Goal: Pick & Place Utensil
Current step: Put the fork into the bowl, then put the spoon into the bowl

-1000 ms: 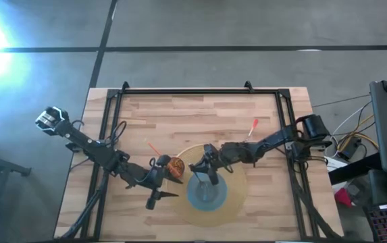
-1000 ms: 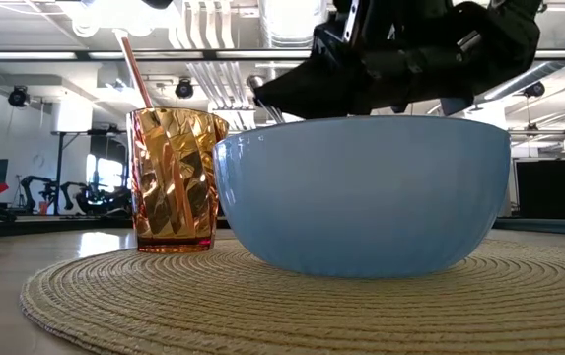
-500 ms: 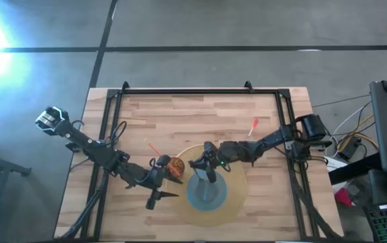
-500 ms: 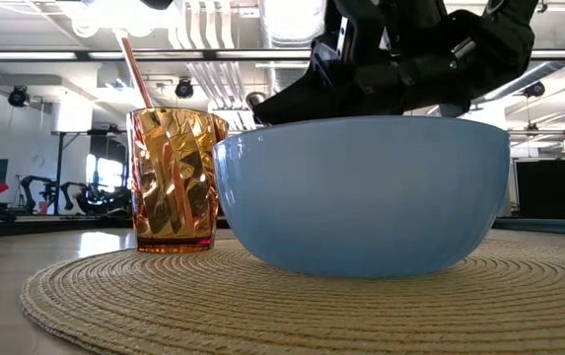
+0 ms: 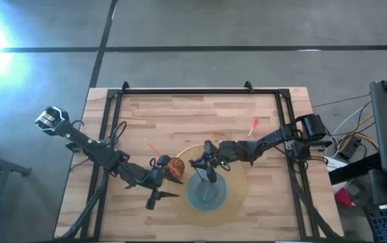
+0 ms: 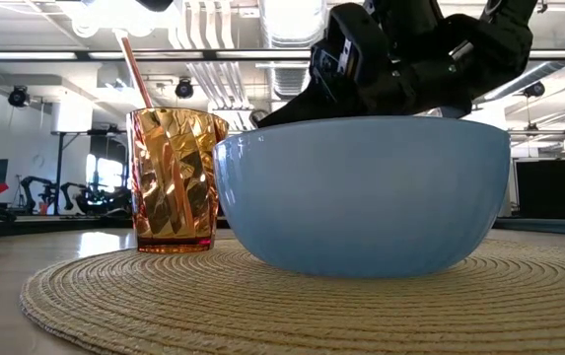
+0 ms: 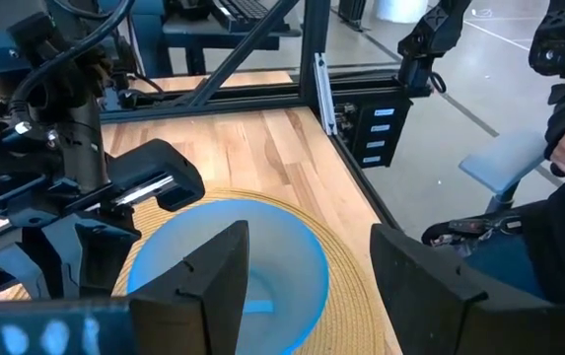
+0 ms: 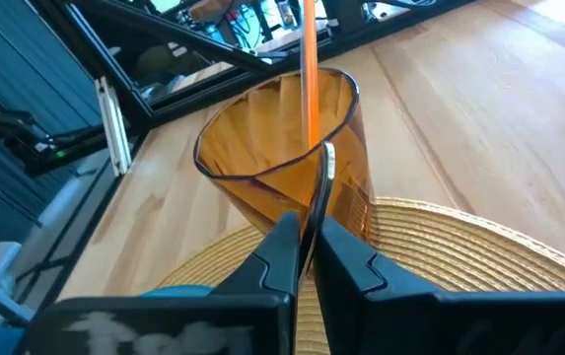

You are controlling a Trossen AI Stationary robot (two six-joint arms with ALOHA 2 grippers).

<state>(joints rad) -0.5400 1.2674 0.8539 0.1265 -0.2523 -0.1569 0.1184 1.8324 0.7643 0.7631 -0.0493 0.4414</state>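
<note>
Bright, sharp (glare top-left, high view).

Overhead camera: straight down, far. Low camera: mat-level, close. My wrist cameras: oblique, near. All share my blue bowl (image 6: 361, 192), and all but the left wrist camera show the amber cup (image 8: 287, 163).

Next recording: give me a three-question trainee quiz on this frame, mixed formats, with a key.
1. True or false: the amber cup stands on the woven placemat beside the blue bowl.
2. What does the right tool hold? A) a metal utensil B) a napkin C) nothing
3. Fill in: the left tool is ____, its fingers wide apart near the bowl.

Key: 1 true; 2 A, shut on the thin metal utensil, whose end points toward the cup with the orange straw; 3 open.
</note>
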